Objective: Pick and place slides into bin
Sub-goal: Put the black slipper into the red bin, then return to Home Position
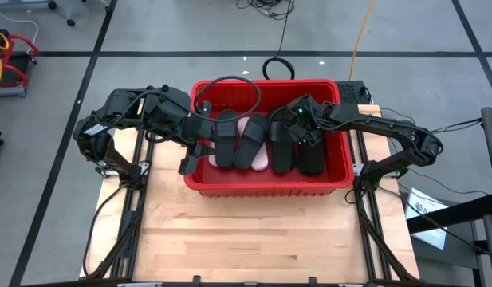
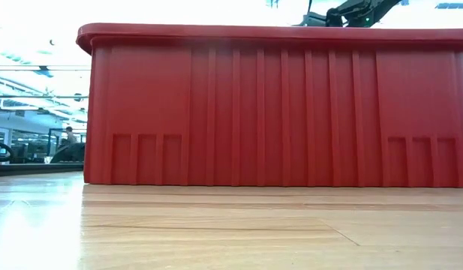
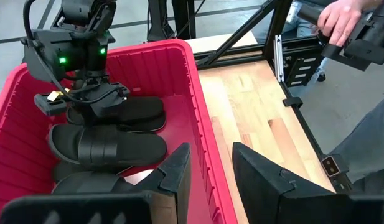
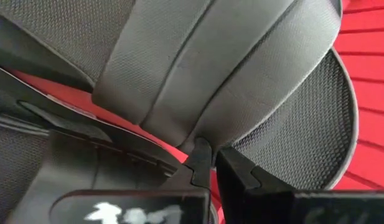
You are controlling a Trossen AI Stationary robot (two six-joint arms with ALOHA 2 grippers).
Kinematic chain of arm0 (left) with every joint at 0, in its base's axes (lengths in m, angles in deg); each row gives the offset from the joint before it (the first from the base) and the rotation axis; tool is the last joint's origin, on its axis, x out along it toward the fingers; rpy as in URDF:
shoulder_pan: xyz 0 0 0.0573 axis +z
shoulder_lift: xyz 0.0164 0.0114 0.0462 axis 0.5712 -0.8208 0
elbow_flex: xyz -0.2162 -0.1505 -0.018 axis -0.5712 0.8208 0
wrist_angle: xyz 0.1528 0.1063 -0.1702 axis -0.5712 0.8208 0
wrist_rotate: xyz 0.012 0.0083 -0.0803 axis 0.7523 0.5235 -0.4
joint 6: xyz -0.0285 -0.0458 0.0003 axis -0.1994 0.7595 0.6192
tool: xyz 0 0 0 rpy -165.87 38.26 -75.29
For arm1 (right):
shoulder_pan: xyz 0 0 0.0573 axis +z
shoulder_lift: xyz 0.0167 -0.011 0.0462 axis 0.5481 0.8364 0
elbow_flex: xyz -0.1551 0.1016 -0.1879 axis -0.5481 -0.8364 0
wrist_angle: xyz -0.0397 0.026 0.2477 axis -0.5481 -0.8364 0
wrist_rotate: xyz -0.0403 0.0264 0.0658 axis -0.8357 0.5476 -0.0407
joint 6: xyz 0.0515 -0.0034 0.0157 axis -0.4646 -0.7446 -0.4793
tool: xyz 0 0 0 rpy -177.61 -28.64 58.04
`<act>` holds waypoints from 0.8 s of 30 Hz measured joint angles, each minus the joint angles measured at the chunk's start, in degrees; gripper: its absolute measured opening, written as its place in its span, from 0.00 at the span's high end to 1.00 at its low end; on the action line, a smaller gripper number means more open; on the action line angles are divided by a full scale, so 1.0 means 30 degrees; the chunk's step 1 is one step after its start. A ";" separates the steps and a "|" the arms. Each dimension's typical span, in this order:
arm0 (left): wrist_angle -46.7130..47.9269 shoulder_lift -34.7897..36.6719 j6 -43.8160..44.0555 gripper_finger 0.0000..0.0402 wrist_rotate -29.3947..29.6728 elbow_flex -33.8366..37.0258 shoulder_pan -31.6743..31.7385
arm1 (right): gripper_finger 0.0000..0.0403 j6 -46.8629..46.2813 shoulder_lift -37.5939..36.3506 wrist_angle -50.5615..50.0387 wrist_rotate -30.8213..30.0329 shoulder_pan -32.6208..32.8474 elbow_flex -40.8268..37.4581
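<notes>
Red bin (image 1: 265,183) on worktop (image 1: 253,239), black slides (image 1: 281,147) and two pink ones (image 1: 249,127) inside bin, right end effector (image 1: 308,137) in bin, fingers pinched together on a black slide's strap (image 4: 229,81), left end effector (image 3: 210,171) parted, empty, over bin's rim.

The high view looks straight down on the bin (image 1: 265,187); the low view faces its wall up close; each wrist view looks past its own gripper into it
</notes>
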 joint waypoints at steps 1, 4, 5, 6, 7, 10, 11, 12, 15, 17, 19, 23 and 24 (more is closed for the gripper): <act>0.0000 -0.0003 0.0003 0.71 0.0000 0.0000 0.0000 | 1.00 0.0108 0.0000 0.0000 -0.0036 0.0000 0.0000; 0.0000 -0.0002 0.0003 0.71 0.0000 0.0000 0.0000 | 1.00 0.0295 0.0000 -0.0008 -0.0050 0.0000 0.0000; 0.0002 -0.0003 -0.0017 0.71 0.0000 0.0000 0.0000 | 1.00 0.0295 0.0000 -0.0025 -0.0053 0.0000 0.0000; 0.0000 -0.0003 -0.0047 0.71 0.0000 0.0000 0.0000 | 1.00 0.0295 0.0000 -0.0029 -0.0060 0.0000 0.0000; 0.0003 -0.0001 -0.0077 0.71 0.0000 0.0000 0.0000 | 0.99 0.0300 0.0000 -0.0022 -0.0065 0.0000 0.0000; 0.0006 -0.0003 -0.0085 0.71 0.0000 0.0000 0.0000 | 0.97 0.0324 0.0000 0.0040 -0.0274 -0.0006 0.0000; 0.0007 -0.0003 -0.0085 0.71 0.0000 0.0000 0.0000 | 0.95 0.0345 0.0000 0.0084 -0.0426 -0.0007 0.0000; 0.0007 -0.0003 -0.0084 0.71 0.0000 0.0000 0.0000 | 0.94 0.0370 0.0000 0.0078 -0.0574 -0.0007 0.0000; 0.0003 -0.0003 0.0003 0.71 0.0000 0.0000 0.0000 | 0.91 0.0375 0.0000 0.0026 -0.1477 -0.0007 0.0000; 0.0000 -0.0003 0.0008 0.71 0.0000 0.0000 0.0000 | 0.89 0.0407 0.0000 0.0044 -0.2146 0.0000 0.0000; 0.0000 -0.0001 0.0069 0.71 0.0000 0.0000 0.0000 | 0.87 0.0606 0.0000 0.0057 -0.2584 -0.0007 0.0000; 0.0000 -0.0003 0.0221 0.71 0.0000 0.0000 0.0000 | 0.82 0.0954 0.0000 0.0179 -0.2656 -0.0007 0.0000; 0.0000 -0.0003 0.0221 0.71 0.0000 0.0000 0.0000 | 0.81 0.0949 0.0000 0.0294 -0.2644 -0.0007 0.0000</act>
